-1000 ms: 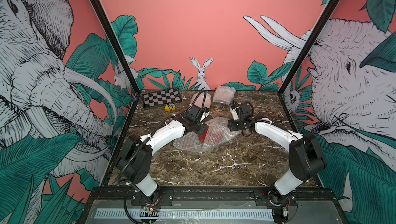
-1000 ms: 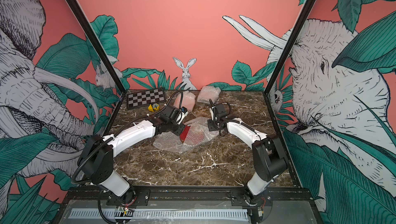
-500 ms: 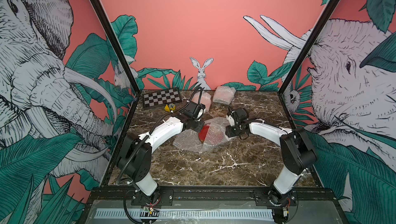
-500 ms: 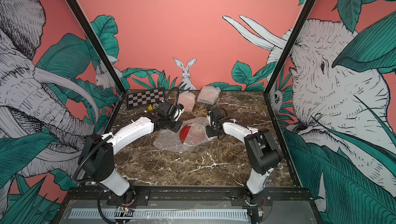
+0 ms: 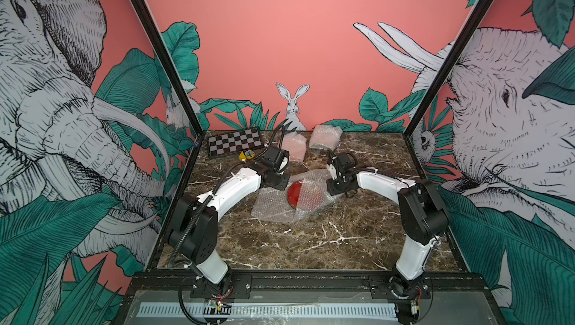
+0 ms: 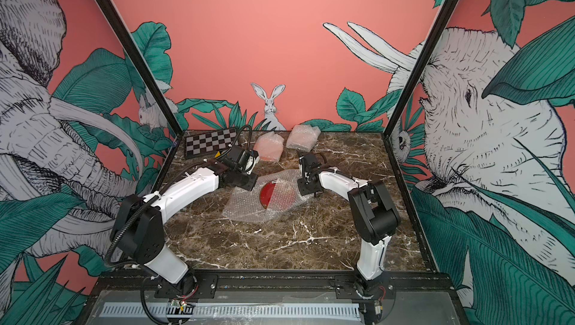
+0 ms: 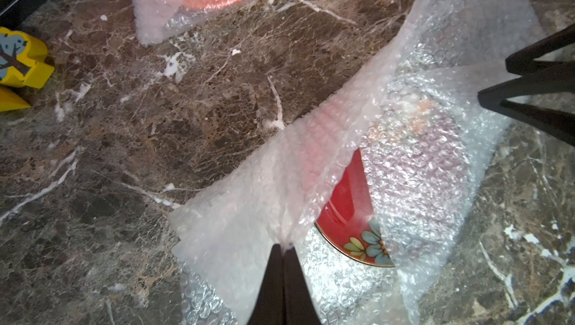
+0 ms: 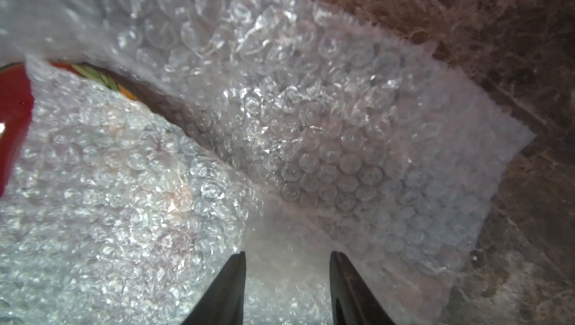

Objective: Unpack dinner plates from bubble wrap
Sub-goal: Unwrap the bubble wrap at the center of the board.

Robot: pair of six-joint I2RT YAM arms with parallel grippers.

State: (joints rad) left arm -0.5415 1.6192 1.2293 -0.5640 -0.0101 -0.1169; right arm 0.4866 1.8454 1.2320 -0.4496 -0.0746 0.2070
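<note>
1. Left gripper pinched shut on a bubble wrap flap; the thin film may slip out or tear if pulled hard.
2. Right gripper jaws part-open over the wrap, gripping nothing visible; dark red plate half-covered on table, could drag along.

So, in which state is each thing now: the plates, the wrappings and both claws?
Dark red flowered round plate: half uncovered, lying flat.
Clear bubble wrap sheet around it: partly unfolded, one flap lifted.
Orange-tinted bubble wrap bundle: closed.
Whitish bubble wrap bundle: closed, contents hidden.
Left claw: shut on the lifted flap.
Right claw: open over the sheet.
</note>
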